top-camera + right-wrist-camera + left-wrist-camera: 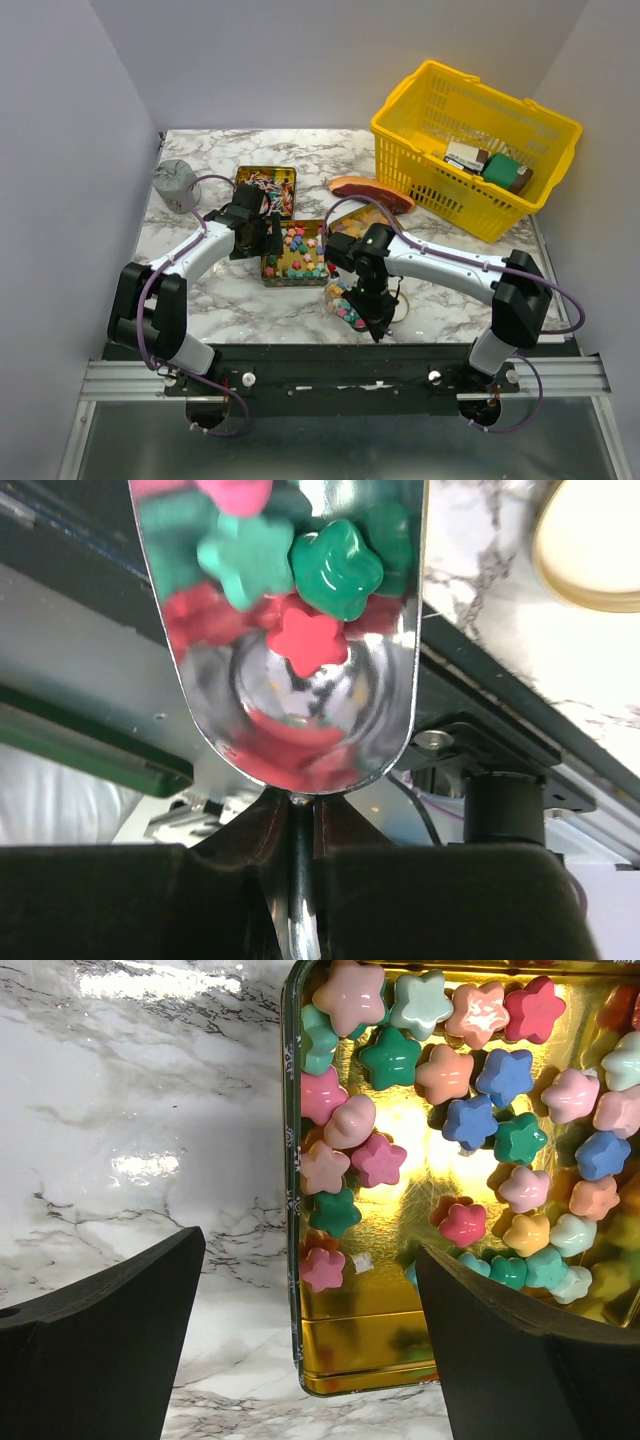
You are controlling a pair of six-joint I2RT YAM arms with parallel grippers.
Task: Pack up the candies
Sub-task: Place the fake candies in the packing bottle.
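Spillage worries us: right gripper (300,830), clenched on the scoop (300,710) beside the gold tin (370,1345), may tip star candies (335,570) out; left gripper (310,1245) gapes above its rim.

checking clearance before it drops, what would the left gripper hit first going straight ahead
Probably the tin rim: the left gripper straddles it with jaws open, one over the stars, one over the table. Depth is unclear.
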